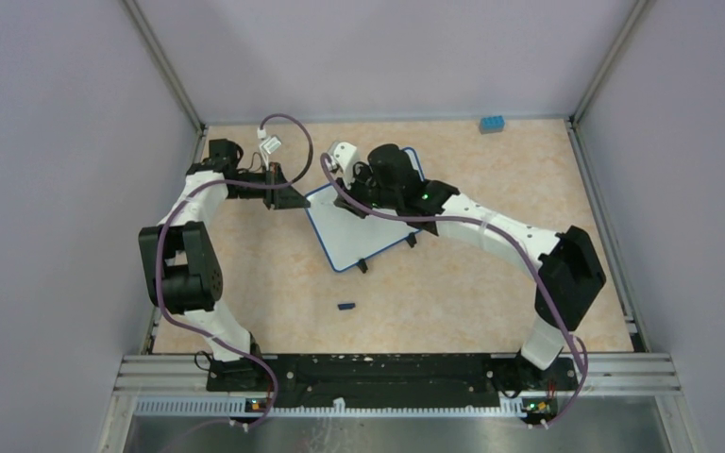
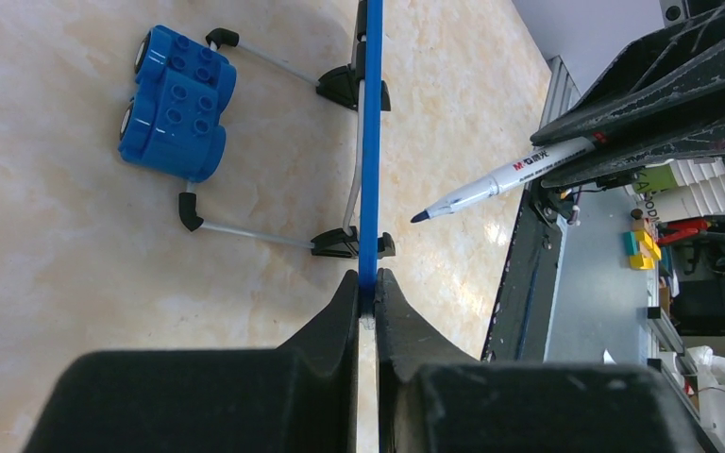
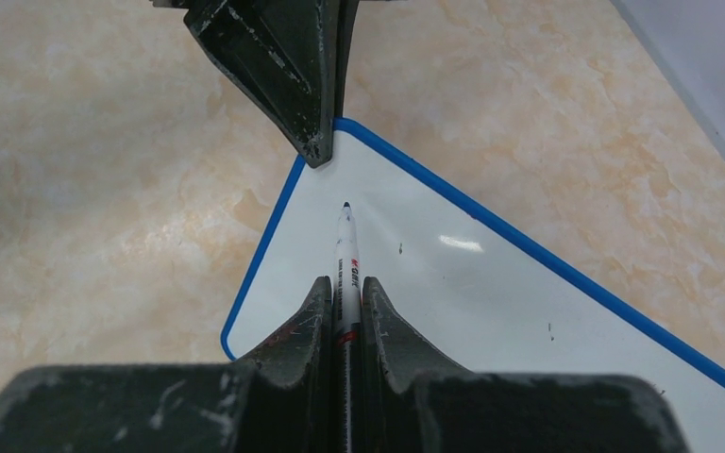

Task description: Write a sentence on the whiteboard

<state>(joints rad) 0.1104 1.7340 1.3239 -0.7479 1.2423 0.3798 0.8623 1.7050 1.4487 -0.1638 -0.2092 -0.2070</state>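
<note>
The whiteboard (image 1: 373,231) stands tilted on the table, white with a thin blue frame and black feet (image 1: 362,267). Its face (image 3: 453,302) is blank apart from a few specks; no sentence shows on it. My left gripper (image 1: 298,200) is shut on the board's left corner, jaws clamped on the blue edge (image 2: 369,142). My right gripper (image 3: 345,293) is shut on a white marker (image 3: 346,250), uncapped, tip pointing at the board near that held corner. In the left wrist view the marker (image 2: 505,177) has its tip a little off the board's face.
A blue toy brick (image 1: 492,124) sits at the back right by the wall and also shows in the left wrist view (image 2: 175,104). A small dark cap (image 1: 345,306) lies on the table in front of the board. Walls enclose the table on three sides.
</note>
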